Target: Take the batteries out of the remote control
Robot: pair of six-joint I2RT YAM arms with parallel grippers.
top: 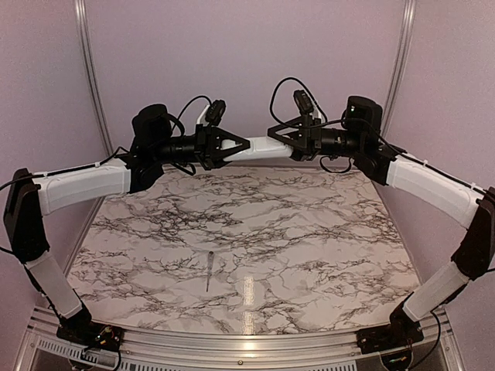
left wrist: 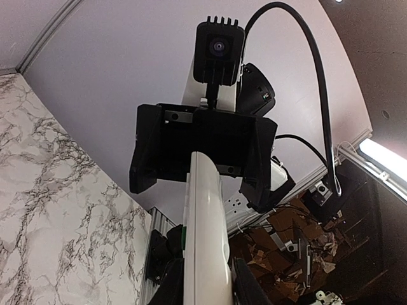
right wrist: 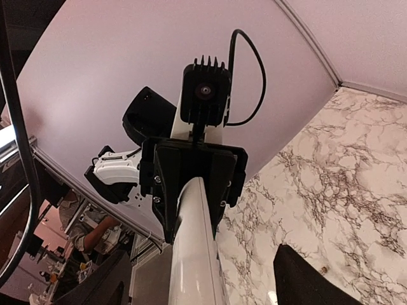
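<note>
The left end effector [top: 230, 148] is clenched on one end, and the right end effector [top: 288, 145] is opening at the other end, of the white remote control [top: 259, 148]. It spans level between them, high above the marbled worktop [top: 325, 255]. The batteries cannot be made out.

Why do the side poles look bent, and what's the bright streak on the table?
Top external view: the wide lens bows the grey metal frame posts; the streak is glare on the glossy marble-patterned table. Left wrist view: a light strip blows out white. Right wrist view: the slim white plastic remote control looks washed out near the lens.
</note>
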